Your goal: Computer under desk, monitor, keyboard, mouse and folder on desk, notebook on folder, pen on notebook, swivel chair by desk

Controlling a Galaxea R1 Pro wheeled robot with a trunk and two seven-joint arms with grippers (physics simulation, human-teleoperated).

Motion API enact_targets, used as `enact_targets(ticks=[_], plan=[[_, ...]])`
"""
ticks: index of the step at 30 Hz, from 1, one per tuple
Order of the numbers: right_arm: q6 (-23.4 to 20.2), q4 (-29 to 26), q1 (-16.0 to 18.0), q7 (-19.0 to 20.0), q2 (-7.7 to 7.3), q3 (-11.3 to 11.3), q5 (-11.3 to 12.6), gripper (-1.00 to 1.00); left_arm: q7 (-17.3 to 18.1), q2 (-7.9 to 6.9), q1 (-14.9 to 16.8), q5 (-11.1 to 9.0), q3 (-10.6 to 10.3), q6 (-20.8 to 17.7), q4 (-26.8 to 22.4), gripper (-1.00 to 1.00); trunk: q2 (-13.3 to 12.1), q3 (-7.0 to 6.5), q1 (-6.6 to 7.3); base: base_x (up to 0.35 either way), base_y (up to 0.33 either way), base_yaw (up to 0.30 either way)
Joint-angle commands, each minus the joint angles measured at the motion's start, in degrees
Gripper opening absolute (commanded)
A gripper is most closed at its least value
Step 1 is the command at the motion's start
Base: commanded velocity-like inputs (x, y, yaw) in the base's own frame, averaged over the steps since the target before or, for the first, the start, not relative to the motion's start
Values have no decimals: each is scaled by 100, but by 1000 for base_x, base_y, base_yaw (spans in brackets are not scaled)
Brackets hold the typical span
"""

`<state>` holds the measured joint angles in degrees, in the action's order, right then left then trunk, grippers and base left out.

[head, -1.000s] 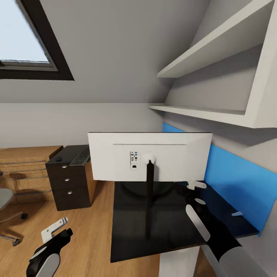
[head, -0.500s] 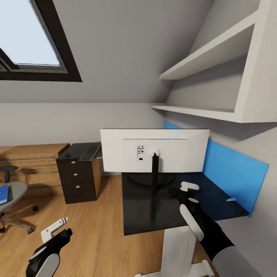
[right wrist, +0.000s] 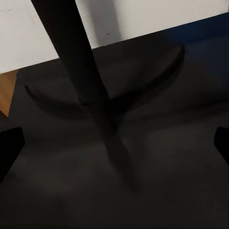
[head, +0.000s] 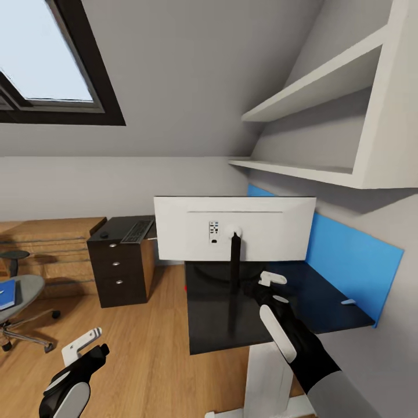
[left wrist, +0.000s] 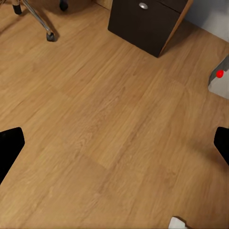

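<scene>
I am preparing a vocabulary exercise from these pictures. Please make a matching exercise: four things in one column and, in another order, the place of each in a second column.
Things
1. large flat monitor with a white-grey back
2. flat dark grey keyboard
3. bright blue flat folder
4. right gripper

Places
A. on the seat of the grey swivel chair
B. on top of the dark drawer cabinet
C. standing on the glossy black desk
D. held above the desk top, near the monitor's thin black stand

Pairs: 1-C, 2-B, 3-A, 4-D
</scene>
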<state>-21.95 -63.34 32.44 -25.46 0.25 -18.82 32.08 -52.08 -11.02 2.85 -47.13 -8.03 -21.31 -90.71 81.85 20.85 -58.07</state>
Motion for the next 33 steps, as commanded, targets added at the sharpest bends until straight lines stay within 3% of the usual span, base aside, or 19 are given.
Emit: enact_targets(ticks=[1,15,23,33], plan=[[-14,-31,4,-48,10,-8,49,100,-41,-6,4,-25,-9,-22,-8,100,-37,-11,22,0,0,0],[-23,-124,0,-47,45,10,66,100,-39,-6,1,-25,-4,-22,-8,100,-599,-262,330,0,0,0],[-20,-117,0,-55,131,-87,62,100,-38,3,2,-26,-15,-34,-8,100,-919,-367,506,0,0,97],[-20,-112,0,-59,208,-252,61,100,-33,3,4,-33,-24,-38,-8,100,-919,-296,506,0,0,175]])
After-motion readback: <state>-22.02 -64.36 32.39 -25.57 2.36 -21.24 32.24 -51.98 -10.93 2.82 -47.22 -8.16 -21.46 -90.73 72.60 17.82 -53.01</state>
